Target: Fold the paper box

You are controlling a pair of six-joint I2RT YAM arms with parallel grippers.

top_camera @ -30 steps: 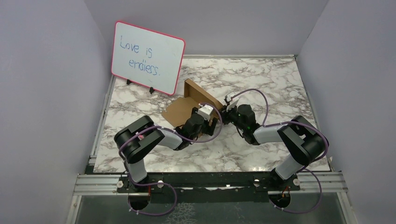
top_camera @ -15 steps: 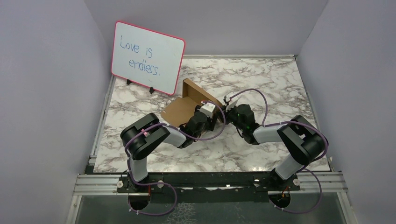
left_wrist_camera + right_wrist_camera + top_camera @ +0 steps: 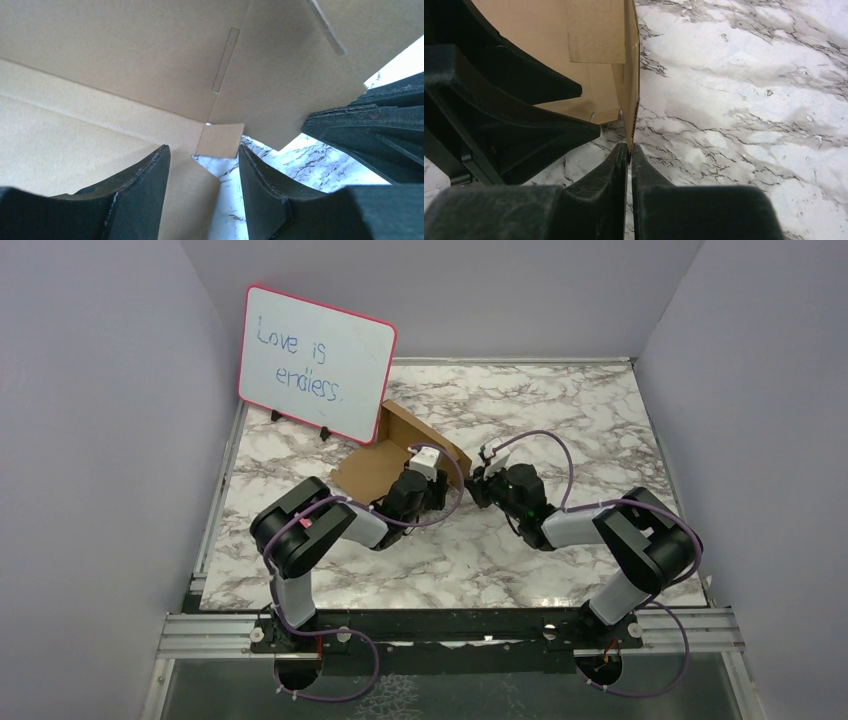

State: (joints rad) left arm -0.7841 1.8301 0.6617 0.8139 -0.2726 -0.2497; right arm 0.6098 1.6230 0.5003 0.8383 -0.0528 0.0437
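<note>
At ten o'clock on the bench (image 3: 560, 420), the pink-framed whiteboard (image 3: 317, 363) stands just behind the paper box (image 3: 365, 468). The box lies mid-bench with one wall raised. My left claw (image 3: 425, 478) reaches into it, released, jaws apart. At three o'clock of it, my right claw (image 3: 472, 486) is clenched on the raised wall's edge. My left wrist hides the box's near corner.

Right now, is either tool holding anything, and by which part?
The right tool pinches the box by a corner of its raised wall; the left tool is open, holding nothing.
</note>
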